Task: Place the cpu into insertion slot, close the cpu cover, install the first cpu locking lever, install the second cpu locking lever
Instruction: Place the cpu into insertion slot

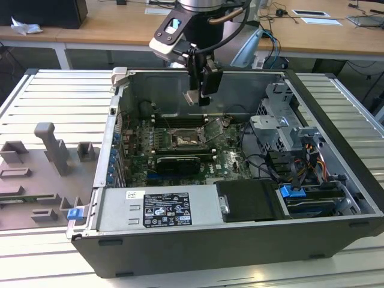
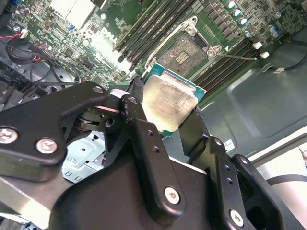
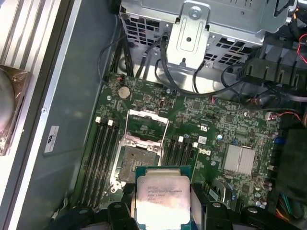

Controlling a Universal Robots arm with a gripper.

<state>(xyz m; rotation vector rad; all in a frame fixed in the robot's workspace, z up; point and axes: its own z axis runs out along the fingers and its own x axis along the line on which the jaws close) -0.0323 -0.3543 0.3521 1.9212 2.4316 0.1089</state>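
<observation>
Exterior view: gripper [image 1: 198,96] pinches the cpu [image 1: 192,97] well above the insertion slot [image 1: 185,139], so the placing step is in hand. Second wrist view: flat pale metal lid on a green substrate, black fingers [image 2: 138,115] at opposite edges. First wrist view: the cpu cover [image 3: 146,122], a thin steel frame, is swung open; seating likely calls for squaring the chip to the dark recess.

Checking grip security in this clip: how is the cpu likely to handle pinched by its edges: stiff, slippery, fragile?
The cpu looks like a thin rigid plate, so it probably won't flex in the gripper. Its smooth metal top and narrow edges suggest it could slip. Held above the motherboard, it might not survive a drop.
</observation>
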